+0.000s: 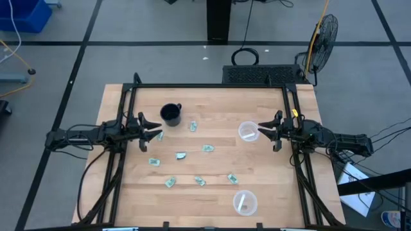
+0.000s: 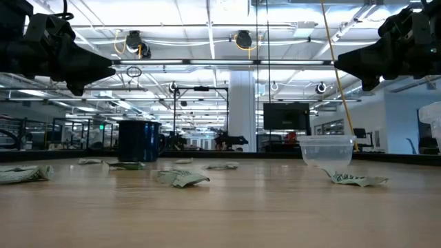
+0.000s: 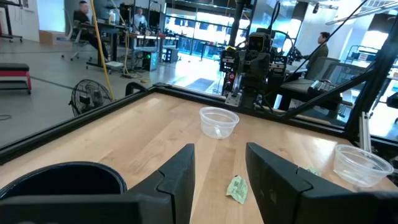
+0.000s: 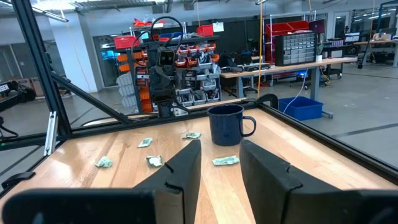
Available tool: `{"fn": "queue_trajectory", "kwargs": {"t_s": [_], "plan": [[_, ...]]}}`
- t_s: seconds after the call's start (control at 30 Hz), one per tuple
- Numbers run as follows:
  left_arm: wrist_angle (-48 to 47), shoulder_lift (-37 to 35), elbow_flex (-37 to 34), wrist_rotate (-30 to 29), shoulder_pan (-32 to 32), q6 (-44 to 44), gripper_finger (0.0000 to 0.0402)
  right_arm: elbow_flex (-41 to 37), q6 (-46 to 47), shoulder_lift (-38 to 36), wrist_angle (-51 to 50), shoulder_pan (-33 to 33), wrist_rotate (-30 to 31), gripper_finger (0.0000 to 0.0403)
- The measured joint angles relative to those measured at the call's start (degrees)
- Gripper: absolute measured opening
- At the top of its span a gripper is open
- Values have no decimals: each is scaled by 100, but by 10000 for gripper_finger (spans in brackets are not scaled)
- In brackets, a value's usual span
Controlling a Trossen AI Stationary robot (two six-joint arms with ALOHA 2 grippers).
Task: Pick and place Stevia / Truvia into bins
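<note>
On the wooden table [image 1: 212, 192], the left gripper [image 1: 156, 135] hovers beside the black mug [image 1: 171, 115], fingers spread apart, holding nothing. The right gripper [image 1: 263, 133], also spread, is beside one clear cup [image 1: 248, 131]. The green sachets [image 1: 181, 155] lie scattered between both grippers.

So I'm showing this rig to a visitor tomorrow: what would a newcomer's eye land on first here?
Probably the green sachets scattered over the middle of the wooden table, about nine of them. Next, the black mug near the left gripper, and two clear cups, one right by the right gripper, one near the front edge. Both grippers are open above the table, holding nothing.
</note>
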Motion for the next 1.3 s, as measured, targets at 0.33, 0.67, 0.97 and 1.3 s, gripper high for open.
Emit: {"fn": "queue_trajectory", "kwargs": {"t_s": [0.33, 0.67, 0.97, 1.3], "plan": [[0, 1, 0, 0, 1, 0, 147, 0, 0, 1, 0, 0, -1, 105], [-52, 1, 0, -2, 0, 629, 147, 0, 0, 0, 2, 0, -1, 105], [15, -2, 0, -7, -2, 841, 147, 0, 0, 0, 0, -1, 0, 105], [1172, -2, -2, -503, 1, 1075, 147, 0, 0, 0, 0, 2, -2, 105]]}}
